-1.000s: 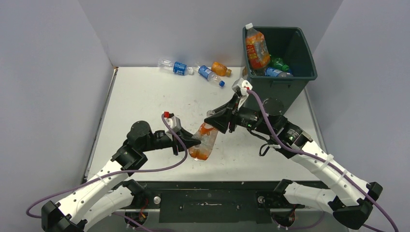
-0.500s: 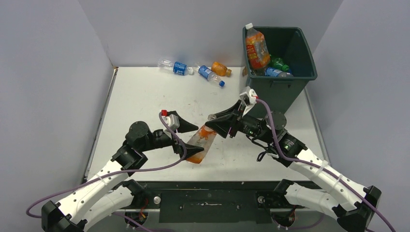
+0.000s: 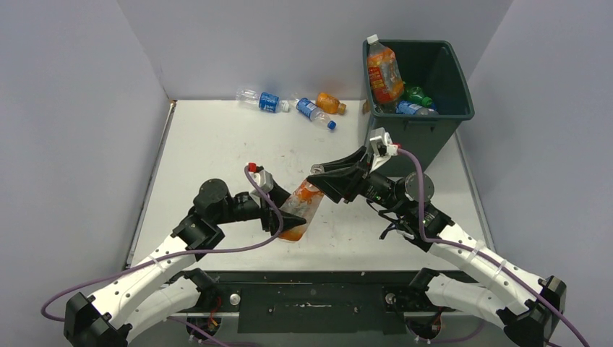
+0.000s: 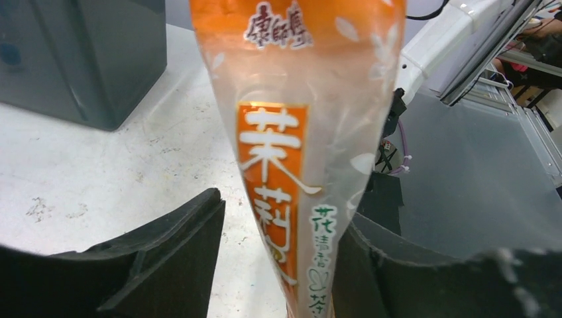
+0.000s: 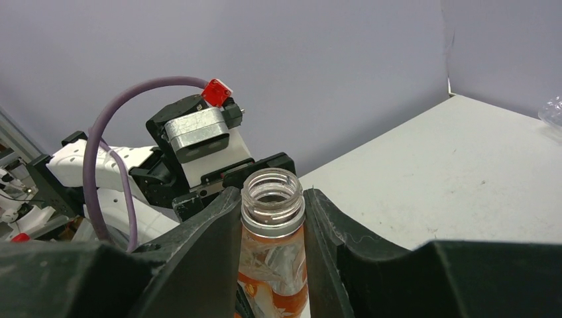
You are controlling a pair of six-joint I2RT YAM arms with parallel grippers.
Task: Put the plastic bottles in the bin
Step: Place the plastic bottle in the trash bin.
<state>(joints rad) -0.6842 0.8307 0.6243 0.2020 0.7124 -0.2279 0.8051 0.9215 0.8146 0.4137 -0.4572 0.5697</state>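
- My right gripper (image 5: 272, 207) is pinched tight on the neck of the orange-labelled bottle (image 5: 270, 265). Both fingers press in just under the open, capless mouth.
- That bottle hangs tilted outside the bin (image 3: 426, 137), on the near side of it and towards my left arm. The mouth end is up and closer to the bin, the base lower and further from it.
- I cannot tell whether the base touches the table (image 3: 217, 144).
- My left gripper (image 4: 281, 215) sits around the bottle's lower body with the jaws partly apart and nothing clamped. One finger stands clear of the label, with table showing in the gap, and the other lies right against the bottle's side.
- So the bottle runs between both grippers: right at the neck on the bin side, left round the body on the far side from the bin.
- Inside the bin, a tall orange bottle (image 3: 383, 72) leans at the wall on my left arm's side, its white cap above the rim.
- A green bottle (image 3: 418, 94) and a blue-labelled bottle (image 3: 412, 108) lie lower in the bin.
- On the table at the back edge, on my left arm's side of the bin, lie a small orange bottle (image 3: 330, 103) and two clear blue-labelled bottles (image 3: 262, 100). The orange one lies nearest the bin.
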